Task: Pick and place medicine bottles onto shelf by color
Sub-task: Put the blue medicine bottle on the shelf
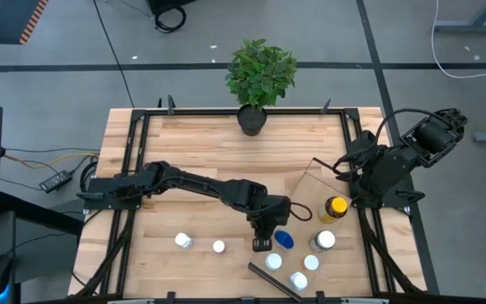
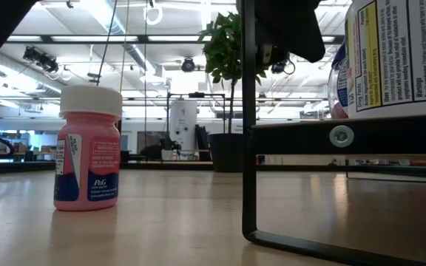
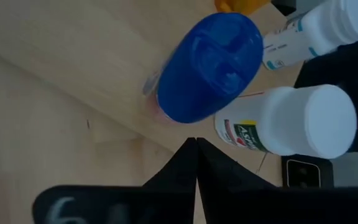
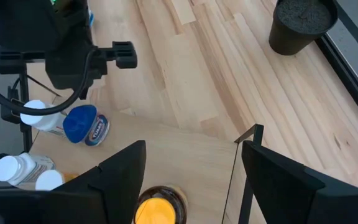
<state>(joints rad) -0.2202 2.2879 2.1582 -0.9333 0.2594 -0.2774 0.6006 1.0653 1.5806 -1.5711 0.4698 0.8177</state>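
Observation:
The blue-capped bottle stands on the shelf, a light-wood board with dark trim. My left gripper is shut, its tips just short of that bottle on its left side. The amber bottle with the yellow cap stands on the shelf's right part. My right gripper hovers open above it. Several white-capped bottles stand near the blue one. Two more stand on the table to the left.
A potted green plant stands at the table's far edge. The shelf's thin black frame posts rise at its corners. A pink bottle with a white cap stands on the tabletop. Bare planks lie between the plant and the shelf.

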